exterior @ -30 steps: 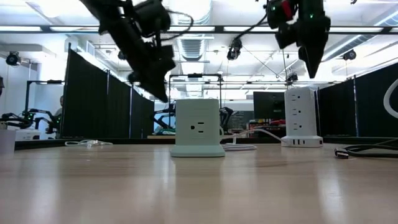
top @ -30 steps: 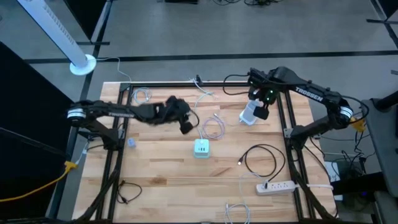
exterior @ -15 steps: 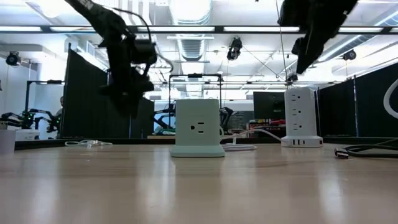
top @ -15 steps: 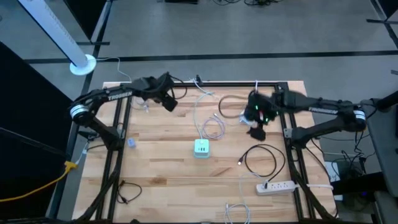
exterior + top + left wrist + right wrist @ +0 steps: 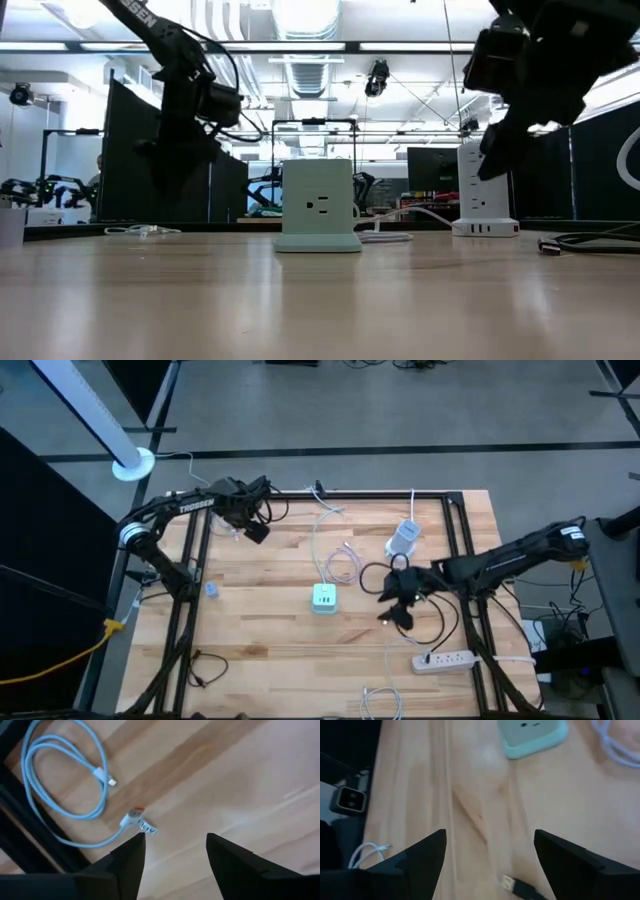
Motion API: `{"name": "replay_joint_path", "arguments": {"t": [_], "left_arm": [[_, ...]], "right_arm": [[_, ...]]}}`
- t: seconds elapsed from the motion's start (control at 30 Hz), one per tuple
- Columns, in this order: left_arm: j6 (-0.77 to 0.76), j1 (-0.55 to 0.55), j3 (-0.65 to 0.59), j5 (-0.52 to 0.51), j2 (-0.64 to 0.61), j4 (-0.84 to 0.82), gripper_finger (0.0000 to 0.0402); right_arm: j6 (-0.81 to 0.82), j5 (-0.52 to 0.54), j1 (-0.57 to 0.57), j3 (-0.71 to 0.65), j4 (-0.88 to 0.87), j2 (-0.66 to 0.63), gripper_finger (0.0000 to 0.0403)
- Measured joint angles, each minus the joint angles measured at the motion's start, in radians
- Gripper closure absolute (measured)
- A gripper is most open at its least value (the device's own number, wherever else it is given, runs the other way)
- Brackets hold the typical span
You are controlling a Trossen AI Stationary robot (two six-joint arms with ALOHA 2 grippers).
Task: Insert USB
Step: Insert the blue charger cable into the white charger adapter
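A mint-green charger cube (image 5: 323, 598) stands mid-table, its outlet face showing in the low view (image 5: 318, 205). A light-blue USB cable (image 5: 65, 780) lies coiled at the far left, its plug (image 5: 136, 822) flat on the wood. My left gripper (image 5: 175, 845) hangs open just above that plug, pointing down, and touches nothing. A black cable (image 5: 425, 618) lies coiled right of the cube, its USB plug (image 5: 512, 882) on the table. My right gripper (image 5: 490, 850) slants down, open, above that plug, and also shows in the high view (image 5: 395, 610).
A white tower power strip (image 5: 403, 538) stands at the far right, also seen in the low view (image 5: 482, 190). A flat white power strip (image 5: 445, 658) lies near the front right. White cables (image 5: 340, 560) loop behind the cube. A black frame rail (image 5: 20, 845) runs beside the blue cable.
My left gripper has swung from the table's middle toward the far left corner and turned to point down over the blue cable. My right gripper has left the white tower, gone toward the near edge and down, and now slants over the black cable.
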Motion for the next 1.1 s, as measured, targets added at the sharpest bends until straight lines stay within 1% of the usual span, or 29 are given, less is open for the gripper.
{"name": "replay_joint_path", "arguments": {"t": [0.13, 0.3, 0.37, 0.57, 0.63, 0.7, 0.83, 0.97, 1.03, 1.1], "left_arm": [[0.070, 0.022, 0.000, -0.001, 0.029, -0.021, 0.0225], [0.136, 0.039, -0.001, -0.022, 0.093, -0.031, 0.0228], [0.135, 0.053, -0.001, -0.064, 0.124, -0.033, 0.0222], [0.139, 0.099, 0.014, -0.124, 0.211, -0.041, 0.0187], [0.148, 0.112, 0.017, -0.119, 0.238, -0.040, 0.0175], [0.170, 0.117, 0.017, -0.084, 0.263, -0.040, 0.0167], [0.212, 0.117, 0.022, -0.078, 0.300, -0.049, 0.0164], [0.229, 0.116, 0.022, -0.078, 0.315, -0.046, 0.0184], [0.232, 0.116, 0.020, -0.072, 0.309, -0.039, 0.0205], [0.236, 0.113, 0.018, -0.052, 0.298, -0.033, 0.0240]], "right_arm": [[-0.004, 0.026, 0.024, -0.007, 0.109, 0.082, 0.0127], [-0.106, 0.040, 0.024, 0.002, 0.251, 0.186, 0.0134], [-0.137, 0.050, 0.024, 0.008, 0.295, 0.227, 0.0136], [-0.188, 0.052, 0.023, 0.037, 0.358, 0.353, 0.0134], [-0.190, 0.051, 0.023, 0.050, 0.366, 0.392, 0.0130], [-0.191, 0.051, 0.023, 0.066, 0.367, 0.428, 0.0127], [-0.211, 0.050, 0.019, 0.087, 0.368, 0.477, 0.0119], [-0.243, 0.051, 0.009, 0.104, 0.372, 0.488, 0.0115], [-0.267, 0.051, 0.001, 0.106, 0.373, 0.480, 0.0114], [-0.293, 0.052, -0.008, 0.111, 0.370, 0.472, 0.0115]]}}
